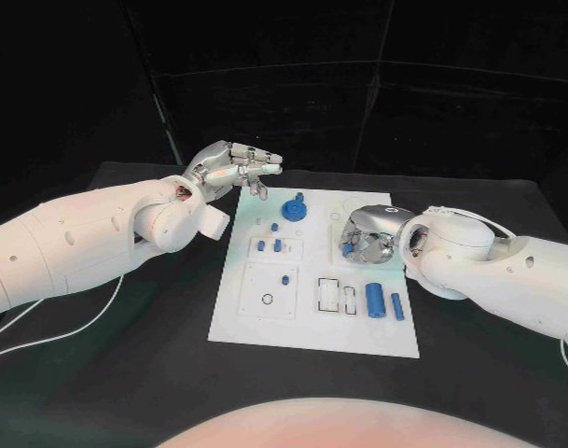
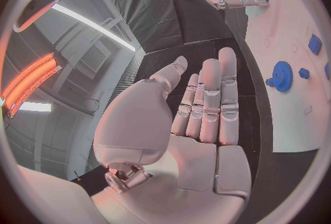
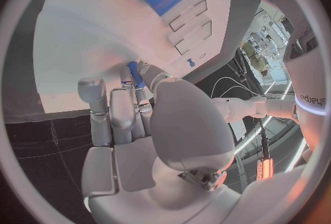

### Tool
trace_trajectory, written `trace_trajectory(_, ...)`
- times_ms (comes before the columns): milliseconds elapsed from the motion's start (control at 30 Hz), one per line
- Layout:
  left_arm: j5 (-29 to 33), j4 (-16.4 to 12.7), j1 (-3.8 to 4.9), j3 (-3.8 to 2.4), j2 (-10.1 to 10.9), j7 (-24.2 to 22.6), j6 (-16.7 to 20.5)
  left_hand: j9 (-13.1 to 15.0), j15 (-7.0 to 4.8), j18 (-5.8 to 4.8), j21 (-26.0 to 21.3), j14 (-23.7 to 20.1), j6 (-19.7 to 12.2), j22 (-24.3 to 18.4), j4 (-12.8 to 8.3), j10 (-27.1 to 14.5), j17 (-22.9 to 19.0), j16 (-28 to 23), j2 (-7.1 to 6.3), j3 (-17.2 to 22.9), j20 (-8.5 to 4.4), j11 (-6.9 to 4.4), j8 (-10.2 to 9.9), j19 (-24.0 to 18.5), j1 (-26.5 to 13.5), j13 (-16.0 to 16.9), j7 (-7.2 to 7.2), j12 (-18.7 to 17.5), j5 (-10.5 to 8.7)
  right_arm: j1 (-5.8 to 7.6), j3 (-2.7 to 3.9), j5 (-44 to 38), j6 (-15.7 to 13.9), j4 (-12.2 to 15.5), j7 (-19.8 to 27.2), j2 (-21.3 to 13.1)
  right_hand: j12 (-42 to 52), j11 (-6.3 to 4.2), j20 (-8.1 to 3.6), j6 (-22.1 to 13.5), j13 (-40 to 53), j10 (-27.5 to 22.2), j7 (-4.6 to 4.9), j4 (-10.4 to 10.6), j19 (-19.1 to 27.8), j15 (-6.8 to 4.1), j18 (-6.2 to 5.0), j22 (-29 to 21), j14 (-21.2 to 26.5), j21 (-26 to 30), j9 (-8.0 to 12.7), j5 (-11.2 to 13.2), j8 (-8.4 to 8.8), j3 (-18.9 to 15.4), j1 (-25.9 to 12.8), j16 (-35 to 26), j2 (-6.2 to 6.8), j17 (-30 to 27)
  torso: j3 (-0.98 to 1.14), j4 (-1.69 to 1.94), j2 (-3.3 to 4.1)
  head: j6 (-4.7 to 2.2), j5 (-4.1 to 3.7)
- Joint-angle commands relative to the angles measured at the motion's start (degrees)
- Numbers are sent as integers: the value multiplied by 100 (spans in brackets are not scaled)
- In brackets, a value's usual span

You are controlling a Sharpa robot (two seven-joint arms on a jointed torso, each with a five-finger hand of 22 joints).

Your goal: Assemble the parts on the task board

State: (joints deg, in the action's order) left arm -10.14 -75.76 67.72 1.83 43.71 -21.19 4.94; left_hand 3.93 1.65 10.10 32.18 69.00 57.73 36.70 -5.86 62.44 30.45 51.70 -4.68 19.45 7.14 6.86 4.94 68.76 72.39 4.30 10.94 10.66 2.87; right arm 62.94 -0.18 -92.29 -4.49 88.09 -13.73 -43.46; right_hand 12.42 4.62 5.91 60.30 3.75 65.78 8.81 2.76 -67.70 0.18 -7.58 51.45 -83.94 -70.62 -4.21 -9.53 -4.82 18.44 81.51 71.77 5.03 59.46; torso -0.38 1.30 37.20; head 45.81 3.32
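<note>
Working over the right side of the task board (image 1: 313, 331), the right hand (image 1: 368, 235) is curled down with a small blue part (image 3: 135, 74) pinched at its fingertips, held clear of the white plate; I judge this the step in hand, a part being lifted from or set into the board, and I cannot tell which. The left hand (image 1: 234, 168) hangs past the board's far left corner, fingers straight and together, grasping nothing; it looks to be waiting. Other parts lie on the board: a blue gear (image 1: 295, 209) near the far edge, small blue pegs (image 1: 277, 245) in the left blocks, two blue cylinders (image 1: 375, 299) near the right edge. The next move seems to call for a steady pinch and a fine, upright alignment over whichever seat suits the piece; a tilt would likely jam it. The black table (image 1: 122, 373) carries the plate squarely; black curtains close the room behind, and white cables trail along the tabletop beside both arms.
</note>
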Motion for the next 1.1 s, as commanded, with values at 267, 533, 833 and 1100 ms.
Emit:
trace_trajectory(267,26,-2,9,-4,6,-1,-78,-5,14,30,-19,-37,-24,-7,20,-35,-6,14,72,-15,22,-3,35,-20,-10,-6,11,42,-5,-18,-1,58,-820,187,313,-123,-39,-63,-18,247,21,289,-53,-8,-126,-77,26,153,-145,-118,-23,64,-86,173,59,115,-40,102,4,-6,-3,4,5)
trace_trajectory(533,26,8,9,-3,0,2,-81,-5,14,30,-19,-37,-24,-7,20,-35,-6,14,72,-15,22,-3,35,-20,-10,-6,11,42,-5,-16,3,359,-1122,397,404,-336,-50,-73,-25,266,21,311,-60,-17,-127,-84,26,157,-145,-123,-23,72,-89,200,69,120,-43,102,2,-1,-7,-9,-5)
trace_trajectory(833,26,17,8,-3,0,3,-81,-5,14,30,-19,-37,-24,-7,20,-35,-6,14,72,-15,22,-3,35,-20,-10,-6,11,42,-5,-13,10,870,-1293,749,552,-508,-65,-75,-32,272,20,321,-60,-35,-135,-89,29,173,-145,-134,-21,62,-86,228,87,129,-37,110,-2,-2,-5,-26,9)
trace_trajectory(1100,26,20,8,-3,-33,-3,-90,-5,15,31,-23,-41,-27,-11,27,-40,-9,18,85,-16,23,-2,39,-19,-10,-6,12,48,-5,-18,8,1168,-1223,808,836,23,-108,-63,-35,256,12,308,-45,-55,-116,-85,26,148,-140,-126,-11,42,-66,273,97,126,-29,93,0,21,0,-23,31)
